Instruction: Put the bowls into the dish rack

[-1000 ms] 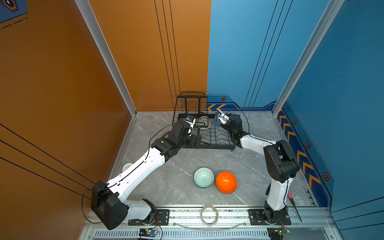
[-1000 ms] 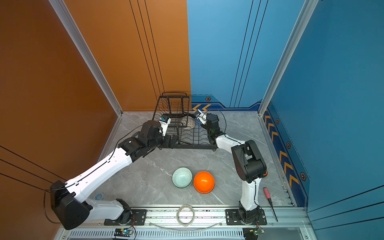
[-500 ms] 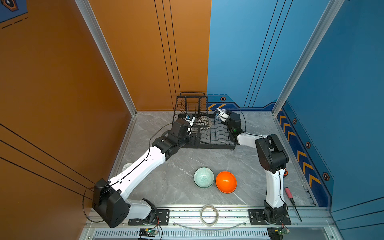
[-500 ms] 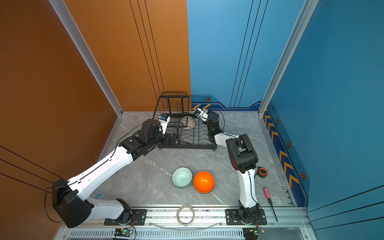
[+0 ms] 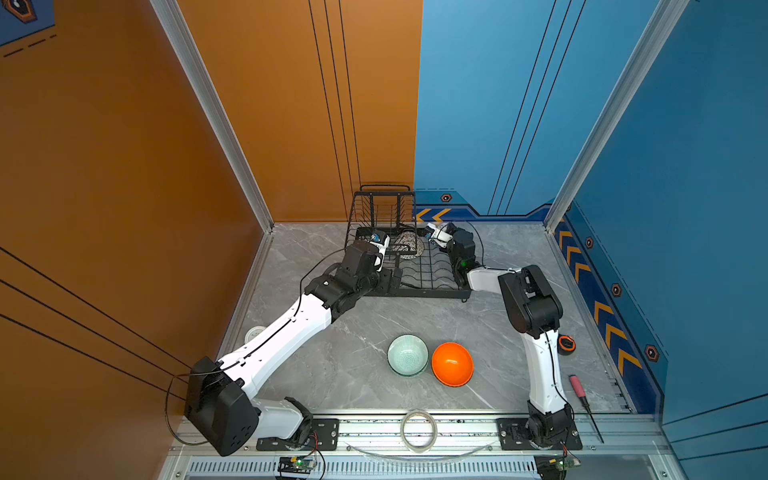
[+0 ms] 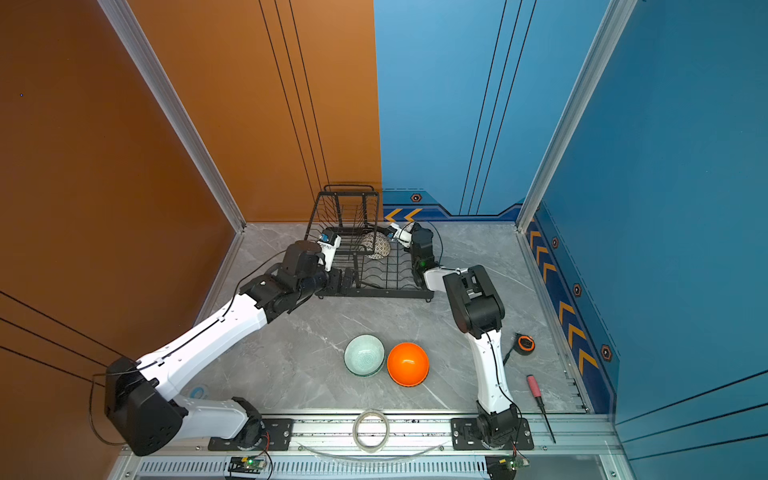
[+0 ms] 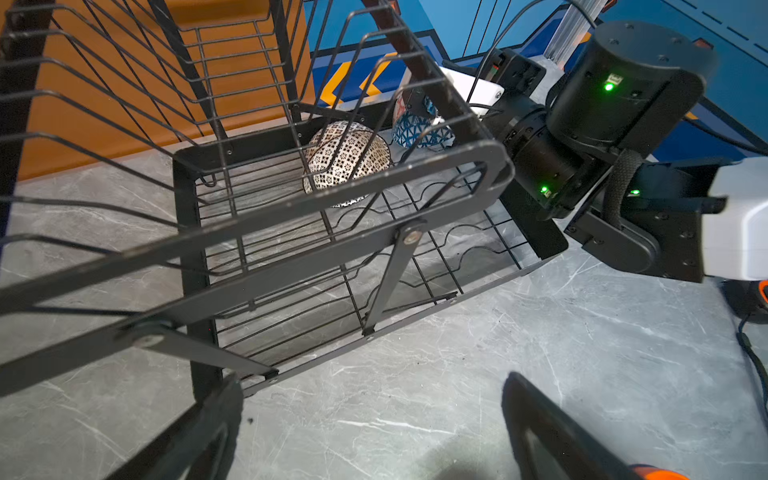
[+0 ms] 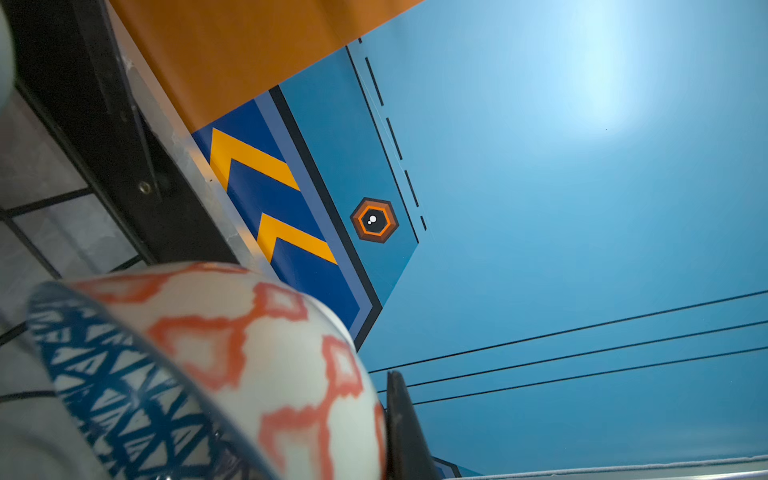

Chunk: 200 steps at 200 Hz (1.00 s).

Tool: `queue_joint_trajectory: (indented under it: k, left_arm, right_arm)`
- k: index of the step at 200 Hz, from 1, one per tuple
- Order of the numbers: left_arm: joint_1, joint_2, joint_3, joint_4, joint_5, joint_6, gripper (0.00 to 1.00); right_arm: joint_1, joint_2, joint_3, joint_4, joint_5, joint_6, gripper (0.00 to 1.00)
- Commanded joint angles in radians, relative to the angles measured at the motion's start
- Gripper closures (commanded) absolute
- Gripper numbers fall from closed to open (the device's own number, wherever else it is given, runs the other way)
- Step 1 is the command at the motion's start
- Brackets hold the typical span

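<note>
Both top views look steeply down from above the front rail (image 5: 457, 428) onto the tabletop (image 5: 365, 328), facing the back wall. The left wrist camera sits close beside the dish rack (image 7: 332, 195), facing the right arm (image 7: 623, 104). The right wrist camera, tilted, crowds a blue triangle-patterned bowl (image 8: 124, 395) before the blue wall (image 8: 582, 208). Both top views and the left wrist view share the dish rack.

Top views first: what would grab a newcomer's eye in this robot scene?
The glossy orange bowl glows beside a pale mint bowl up front. Behind, the black wire dish rack holds a white lattice-patterned bowl, while the right gripper pinches a blue white-triangled bowl at its far end.
</note>
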Motion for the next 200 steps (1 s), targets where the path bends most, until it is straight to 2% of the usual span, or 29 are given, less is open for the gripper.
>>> queue_joint_trajectory:
  k: [1, 111, 200]
  left_arm:
    - [0.011, -0.023, -0.016, 0.024, 0.015, -0.015, 0.02]
    - [0.022, -0.044, -0.046, 0.041, 0.021, -0.015, 0.02]
    - [0.031, -0.063, -0.070, 0.054, 0.029, -0.018, 0.02]
  right_arm:
    - [0.011, 0.022, 0.046, 0.116, 0.039, -0.076, 1.00]
    - [0.021, 0.092, 0.052, 0.237, 0.036, -0.214, 1.00]
    - [0.022, 0.082, 0.015, 0.180, 0.003, -0.218, 1.00]
